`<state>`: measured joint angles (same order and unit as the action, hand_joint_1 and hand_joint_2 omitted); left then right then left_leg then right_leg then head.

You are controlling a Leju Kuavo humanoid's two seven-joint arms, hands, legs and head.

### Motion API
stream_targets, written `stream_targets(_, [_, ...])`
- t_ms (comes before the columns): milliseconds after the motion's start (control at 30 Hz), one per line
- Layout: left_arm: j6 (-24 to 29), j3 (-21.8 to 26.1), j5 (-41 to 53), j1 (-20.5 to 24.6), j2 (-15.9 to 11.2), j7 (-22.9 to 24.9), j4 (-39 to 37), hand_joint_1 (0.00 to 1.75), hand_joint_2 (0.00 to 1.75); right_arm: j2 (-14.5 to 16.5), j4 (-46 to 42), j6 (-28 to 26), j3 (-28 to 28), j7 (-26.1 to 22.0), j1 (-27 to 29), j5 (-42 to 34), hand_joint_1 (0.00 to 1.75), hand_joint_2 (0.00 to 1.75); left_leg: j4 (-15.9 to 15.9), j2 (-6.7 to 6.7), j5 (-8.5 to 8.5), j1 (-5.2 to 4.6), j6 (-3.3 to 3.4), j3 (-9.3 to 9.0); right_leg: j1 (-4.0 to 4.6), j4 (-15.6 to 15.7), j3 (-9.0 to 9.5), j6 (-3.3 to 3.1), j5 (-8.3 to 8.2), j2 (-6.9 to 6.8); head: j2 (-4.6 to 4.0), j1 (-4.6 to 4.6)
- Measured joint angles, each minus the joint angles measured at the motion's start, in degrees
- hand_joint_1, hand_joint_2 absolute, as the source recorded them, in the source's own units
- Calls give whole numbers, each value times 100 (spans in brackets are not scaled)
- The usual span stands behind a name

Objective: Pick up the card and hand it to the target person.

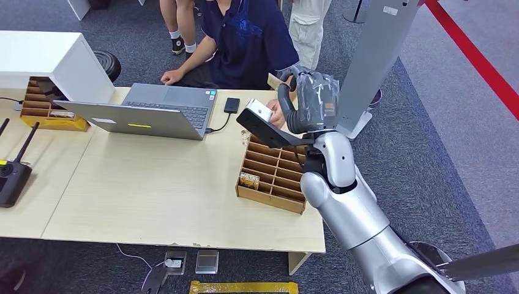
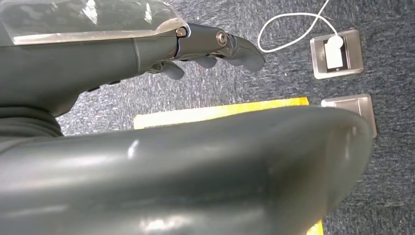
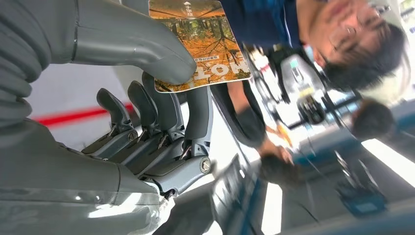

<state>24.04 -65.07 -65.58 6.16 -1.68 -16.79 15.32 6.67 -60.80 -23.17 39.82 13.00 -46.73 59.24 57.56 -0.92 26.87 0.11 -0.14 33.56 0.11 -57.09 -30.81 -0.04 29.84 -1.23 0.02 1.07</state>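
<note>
In the head view the right hand (image 1: 309, 98) is raised over the far right corner of the table (image 1: 159, 190), its fingers curled toward the seated person in the dark blue shirt (image 1: 248, 40), and a pale edge of the card (image 1: 274, 81) sticks out from its far side, close to that person's hand (image 1: 276, 111) resting on the table. Below the raised wrist sits a wooden divided tray (image 1: 275, 174) holding one small card (image 1: 249, 180) in its near left compartment; further left lie an open laptop (image 1: 147, 110), a black phone (image 1: 232, 105), a second wooden tray (image 1: 46, 110) and a black remote with antennas (image 1: 13, 174). In the left wrist view the left hand (image 2: 205, 46) hangs over grey carpet, its fingers (image 2: 244, 51) slightly bent and apart, gripping nothing; beneath it are a strip of yellow tape (image 2: 220, 111) and two metal floor sockets (image 2: 337, 54), one with a white plug and cable. In the right wrist view the right hand (image 3: 156, 98) pinches the card (image 3: 205, 49), printed with an orange autumn forest, between the thick thumb (image 3: 147, 51) on its printed face and the dark fingers (image 3: 198, 115) behind it, with the person just beyond the card's free end.
</note>
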Motion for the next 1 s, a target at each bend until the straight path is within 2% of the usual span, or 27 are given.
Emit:
stream_targets(100, [-9, 0, 27, 5, 11, -3, 0, 0, 0, 51, 267, -227, 12, -93, -166, 344, 142, 175, 0, 0, 0, 0, 0, 1, 0, 0, 0, 0, 0, 0, 0, 1])
stream_targets(267, [-5, 0, 76, 12, 19, -8, 0, 0, 0, 179, 874, -422, 32, -245, -342, 603, 147, 175, 0, 1, 0, 0, 0, 2, 0, 0, 0, 0, 0, -1, 1, -1])
stream_targets(467, [24, -1, 93, 16, 4, 33, -1, 0, 0, 380, 1672, -655, 34, -412, -409, 629, 148, 175, 0, 1, 0, 0, 0, 2, 0, 0, 0, 0, 0, -1, 1, -4])
stream_targets(567, [45, -1, 93, 17, -14, 51, -1, 0, 0, 476, 2001, -659, 42, -388, -410, 658, 141, 175, 0, 1, 0, 0, 0, 2, 0, 0, -1, 0, 0, -1, 0, -3])
stream_targets(600, [50, -1, 94, 17, -21, 57, -1, 0, 0, 506, 2100, -660, 46, -371, -407, 674, 134, 175, 0, 1, 0, 0, 0, 2, 0, 0, -1, 0, 0, -1, 0, -2])
stream_targets(633, [54, -2, 95, 17, -29, 64, -1, 0, 0, 532, 2193, -659, 50, -350, -404, 696, 110, 175, 0, 1, 0, 0, 0, 2, 0, 0, -1, 0, 0, -1, 0, -1])
stream_targets(733, [63, -1, 97, 17, -52, 103, 0, 0, 0, 598, 2437, -648, 57, -265, -394, 772, 14, 175, 0, 1, 0, 0, 0, 3, 0, 0, -1, 0, 0, -1, 0, -1])
stream_targets(767, [65, -1, 97, 17, -60, 114, 0, 0, 0, 619, 2504, -637, 58, -240, -393, 787, 3, 175, 0, 1, 0, 0, 0, 3, 0, 0, -1, 0, 0, -1, 0, -2])
stream_targets(1000, [84, -2, 99, 17, -111, 130, -1, 0, 0, 721, 2802, -472, 77, -283, -372, 589, 0, 175, 0, 0, 0, 0, 0, 3, 0, 0, -1, 0, 0, -1, 1, -2])
